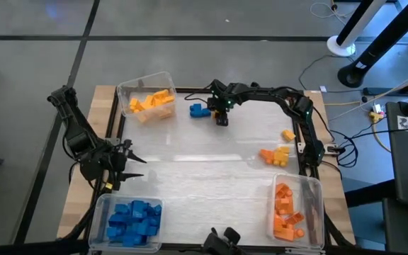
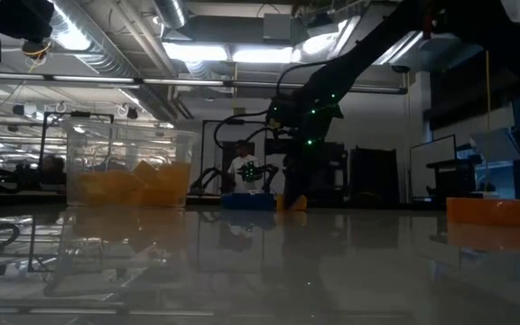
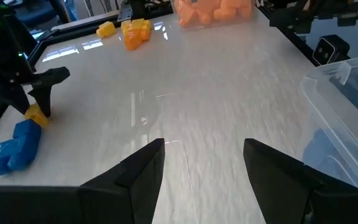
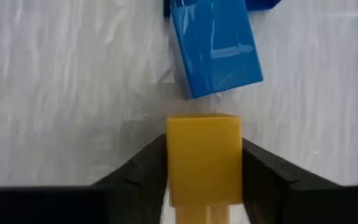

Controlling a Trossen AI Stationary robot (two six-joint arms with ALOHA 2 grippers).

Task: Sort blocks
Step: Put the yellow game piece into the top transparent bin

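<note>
- My right gripper (image 4: 204,168) is down at the tabletop (image 1: 204,177), and its fingers sit flush on both sides of a yellow block (image 4: 204,158); I read that as a grip on it.
- That yellow block lies just beside a blue block (image 4: 215,46), close but with a thin gap between them, in the right wrist view.
- Landmark: the yellow bin (image 1: 147,95). Blue block and right gripper sit near it, just past its side toward the tabletop's middle.
- The left gripper (image 3: 201,165) waits with fingers spread and empty, between the yellow bin and the blue bin (image 1: 132,219), at the edge.
- Loose yellow and orange blocks (image 1: 278,152) lie well apart from the yellow bin, on the far side of the tabletop, near the orange bin (image 1: 297,207).
- Doing this step well, as I judge it: confirm the squeeze is firm, then lift straight up, so the blue block is not dragged along.
- Carry high enough to clear the yellow bin's wall, centre over it, then release.
- The risk I see is the block twisting between the fingers if I swing fast, so I'd go slowly.
</note>
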